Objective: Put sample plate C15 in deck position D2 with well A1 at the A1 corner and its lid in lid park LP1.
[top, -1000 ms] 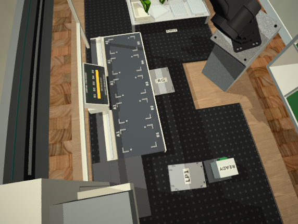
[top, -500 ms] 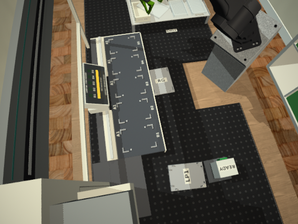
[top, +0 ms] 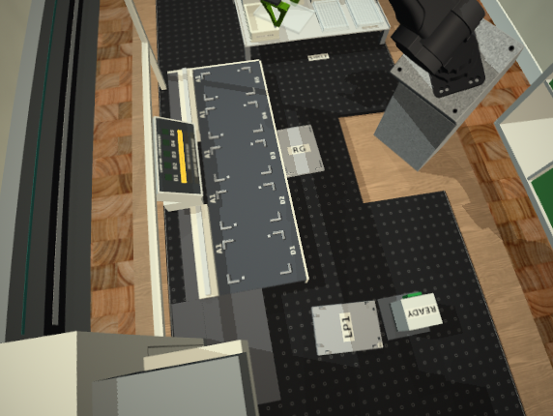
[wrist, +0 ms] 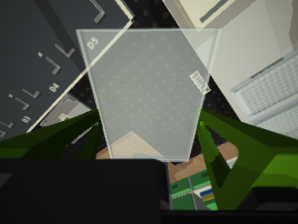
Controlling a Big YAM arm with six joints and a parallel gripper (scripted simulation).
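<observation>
While my fingers are clamped across a translucent lid (wrist: 147,90), one green finger on each long edge, I report the load as secure and standing wide because the lid itself is wide. The lid's long axis runs straight away from my palm, its far end over the D5 corner of the deck (wrist: 45,55) and the black table beyond. Through it I can read the perforated table surface, so it carries nothing beneath it.

From the top view, my fingers (top: 276,11) sit above the shelf (top: 309,36), at the deck's far end. Lid park LP1 (top: 347,328) lies off the opposite end of the deck, past D1 and just beside the READY key (top: 417,312). I judge that the coming move turns on this: the park lies the whole deck length away from my grip, so the carry runs alongside the deck.

D2 (top: 251,203) shows bare brackets; no plate sits there yet. Regrip nest RG (top: 300,150) stands beside the deck near D3, unoccupied. Whether this lid belongs to C15 I cannot confirm; no label is legible.
</observation>
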